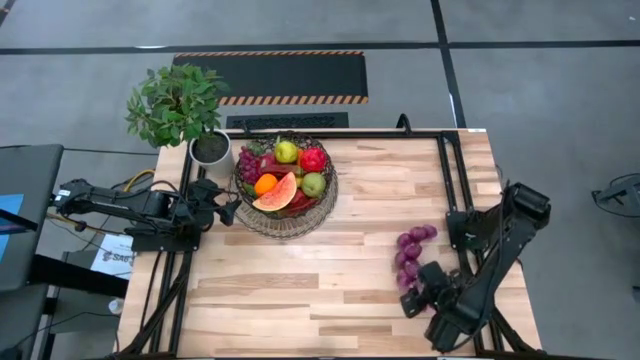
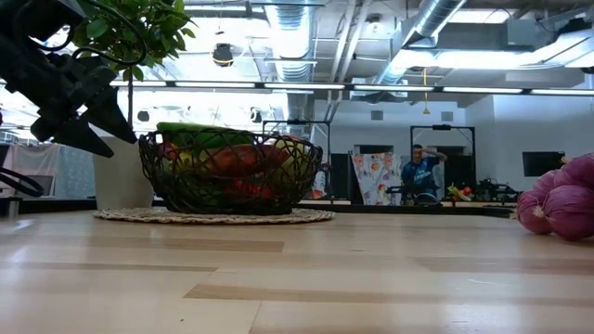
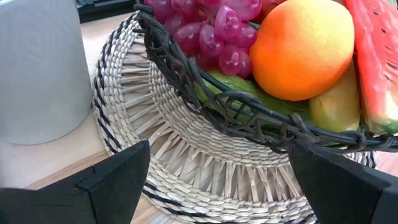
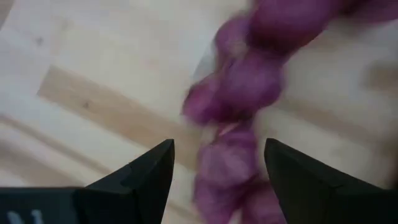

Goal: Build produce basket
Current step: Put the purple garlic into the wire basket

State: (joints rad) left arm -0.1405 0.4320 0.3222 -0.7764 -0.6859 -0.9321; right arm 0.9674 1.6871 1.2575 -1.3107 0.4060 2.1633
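The dark wire basket [image 1: 285, 190] stands on a pale woven mat [image 1: 262, 225] at the table's far left. It holds purple grapes [image 1: 248, 162], a pear [image 1: 287, 151], a red fruit [image 1: 313, 159], an orange [image 1: 265, 184], a watermelon slice [image 1: 279, 194] and a green fruit [image 1: 313, 184]. My left gripper [image 1: 230, 208] is open just left of the basket's rim [image 3: 249, 115]. A string of red onions [image 1: 410, 255] lies on the table at the right. My right gripper [image 1: 418, 288] is open, with its fingers on either side of that string's near end [image 4: 227, 174]. My right gripper's open fingers [image 4: 155, 168] stand on either side of the near end of the loose string of red onions, coming from the table's near right, slanting down. The string lies on the table. I cannot tell whether the fingers touch it.
A leafy potted plant in a white pot [image 1: 208, 148] stands close behind my left gripper, next to the basket. The middle and near left of the wooden table [image 1: 300, 290] are bare. In the low view a person [image 2: 422, 172] stands far off in the room.
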